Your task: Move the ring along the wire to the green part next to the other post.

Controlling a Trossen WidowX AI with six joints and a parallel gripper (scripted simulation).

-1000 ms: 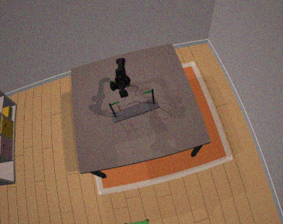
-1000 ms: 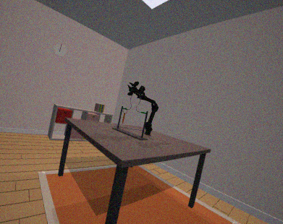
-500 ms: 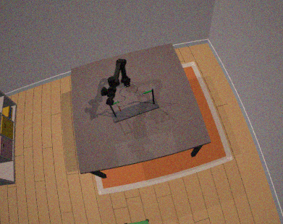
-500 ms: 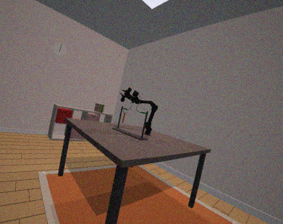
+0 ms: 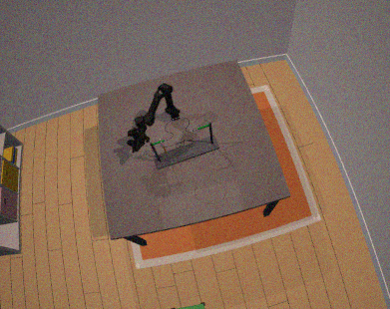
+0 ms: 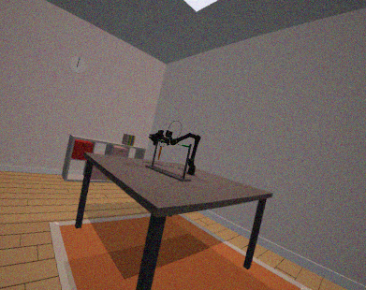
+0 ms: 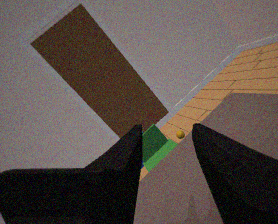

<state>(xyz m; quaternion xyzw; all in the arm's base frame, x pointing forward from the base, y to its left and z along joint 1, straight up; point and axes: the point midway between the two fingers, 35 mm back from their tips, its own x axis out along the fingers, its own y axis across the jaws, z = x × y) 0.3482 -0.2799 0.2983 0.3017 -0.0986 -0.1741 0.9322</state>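
The wire frame has a left post (image 5: 157,153) (image 6: 154,154) and a right post (image 5: 211,134) (image 6: 187,163). One green part (image 5: 158,142) is beside the left post, and another green part (image 5: 203,127) (image 6: 185,145) beside the right. A thin grey wire (image 6: 176,121) arches between them. The orange handle (image 5: 164,150) (image 6: 160,153) hangs down near the left post. The ring is too small to make out. My gripper (image 5: 135,148) (image 6: 152,137) (image 7: 167,130) is partly open, with nothing between its fingers. It is up near the left post's top, left of the handle; contact cannot be told.
The frame's dark base plate (image 5: 188,155) rests on the table (image 5: 197,202) (image 6: 213,190). My arm reaches over from behind the frame, with its forearm left of the wire. Shelves (image 5: 8,227) stand beyond the left side. The wrist view shows a brown panel (image 7: 95,65) and the table edge.
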